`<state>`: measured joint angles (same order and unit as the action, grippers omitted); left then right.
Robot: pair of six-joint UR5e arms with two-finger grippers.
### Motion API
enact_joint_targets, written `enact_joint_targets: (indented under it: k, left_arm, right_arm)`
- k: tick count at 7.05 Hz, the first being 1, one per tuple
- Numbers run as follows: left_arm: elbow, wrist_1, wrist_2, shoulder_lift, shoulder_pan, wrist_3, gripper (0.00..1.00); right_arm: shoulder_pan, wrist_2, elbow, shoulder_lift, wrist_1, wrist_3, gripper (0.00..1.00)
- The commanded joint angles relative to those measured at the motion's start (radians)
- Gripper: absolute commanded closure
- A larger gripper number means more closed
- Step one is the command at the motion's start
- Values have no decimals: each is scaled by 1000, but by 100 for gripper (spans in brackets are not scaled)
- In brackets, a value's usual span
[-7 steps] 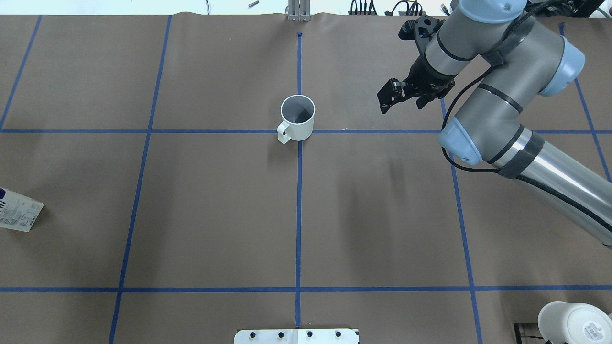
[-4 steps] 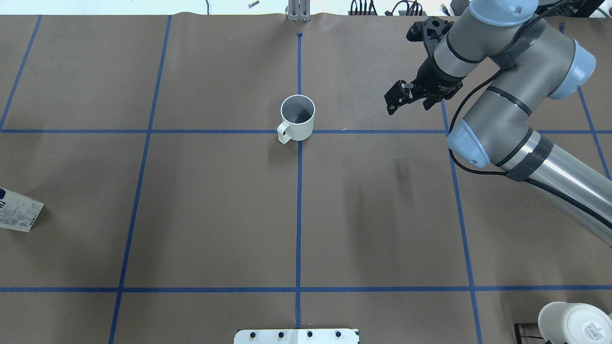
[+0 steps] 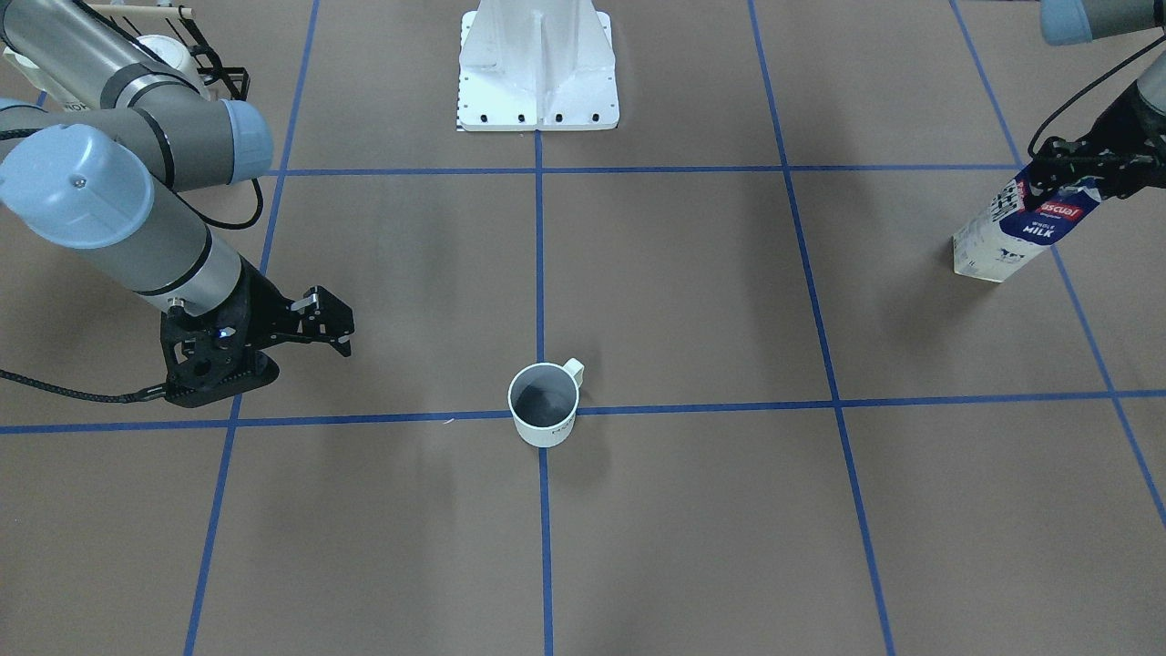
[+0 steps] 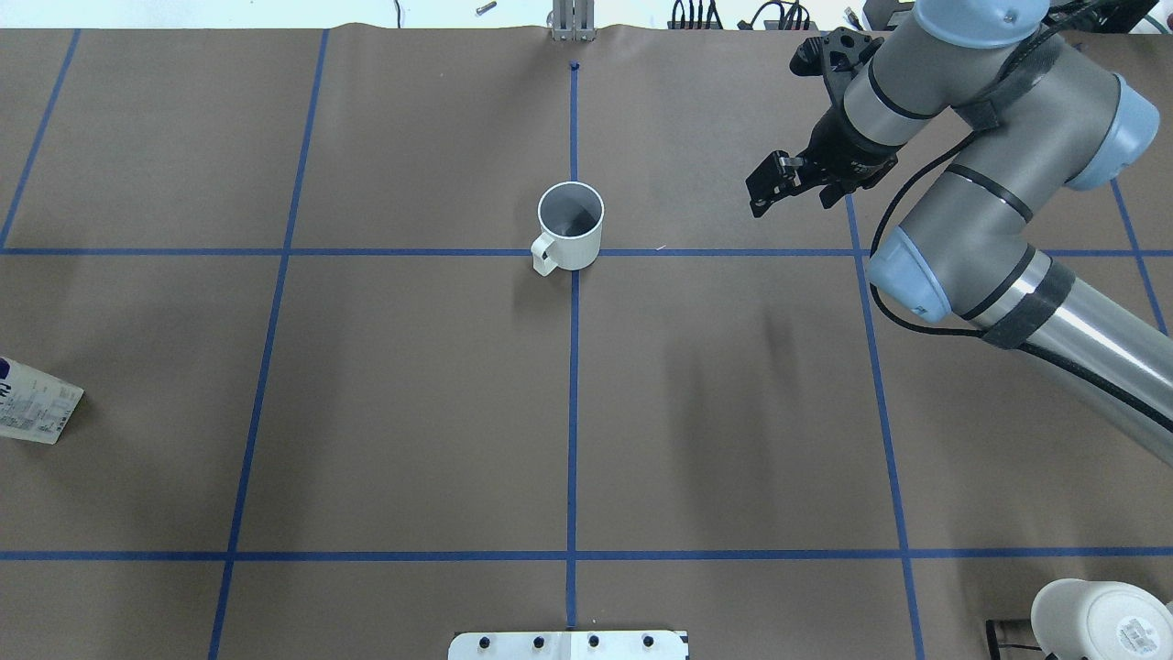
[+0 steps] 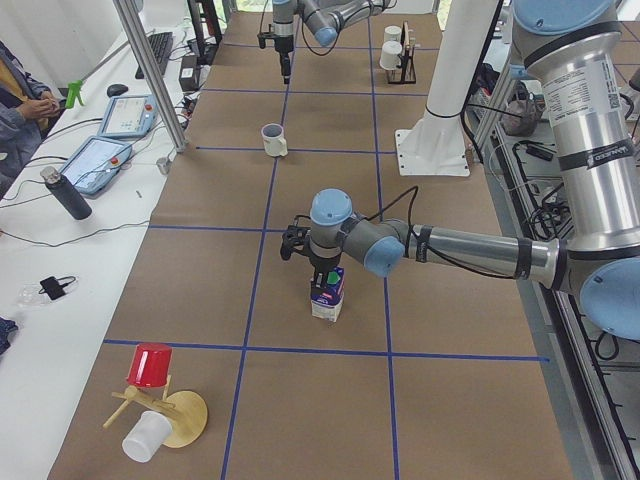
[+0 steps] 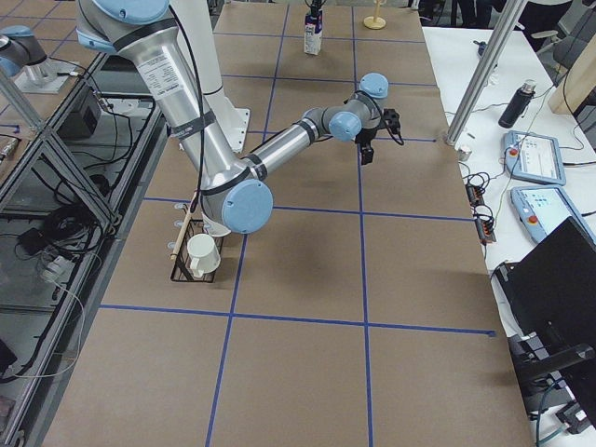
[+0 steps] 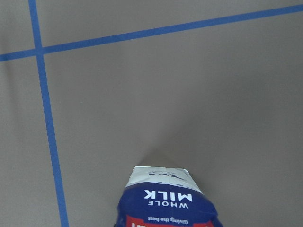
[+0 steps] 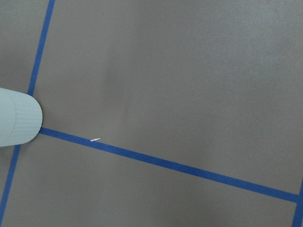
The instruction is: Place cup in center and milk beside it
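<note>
The cup [image 4: 570, 225], a white mug, stands upright on the centre crossing of the blue tape lines, with its handle toward the robot's left; it also shows in the front view [image 3: 544, 404]. My right gripper [image 4: 768, 191] is open and empty, well to the right of the cup and above the table. The milk [image 3: 1020, 228], a navy and white carton, stands upright at the far left edge [image 4: 37, 403]. My left gripper [image 3: 1084, 169] is at the carton's top, with its jaws spread on either side of it. The left wrist view shows the carton's side [image 7: 165, 198].
A rack with a white mug [image 4: 1100, 619] stands near the robot's right. The white robot base plate [image 3: 537, 64] is at the robot's edge of the table. A wooden mug stand with a red cup [image 5: 150, 365] is at the left end. A side table holds tablets [image 5: 95, 160].
My right gripper has moved further right, away from the cup. The cup and the milk have not moved.
</note>
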<state>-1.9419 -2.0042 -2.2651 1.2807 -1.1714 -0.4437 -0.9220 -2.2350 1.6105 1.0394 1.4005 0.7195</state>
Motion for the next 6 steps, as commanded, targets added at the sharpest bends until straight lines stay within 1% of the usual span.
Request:
enact_joint_targets:
  k: [1,2,3,4,5,6]
  left_arm:
    - [-84,69,-13,23,-11,-3,77]
    - [-97,295,-17,216,-26,-56,77]
    - [-69,499,-11,418,-24,-106,76]
    - [10,647,-13,644,-19,-216,76]
    - [111,736,-19,827,22,-304,76]
    - [236,730,-11,974,142,-461,76]
  right_arm:
    - [-32,-2,85,77,8,0,0]
    - [-46,-3,249,264,9,0,0]
    - [-101,-11,369,410,11,0,0]
    - [-156,-15,434,520,11,0,0]
    - [-202,-14,480,612,11,0,0]
    - [-210,-2,496,652,11,0,0]
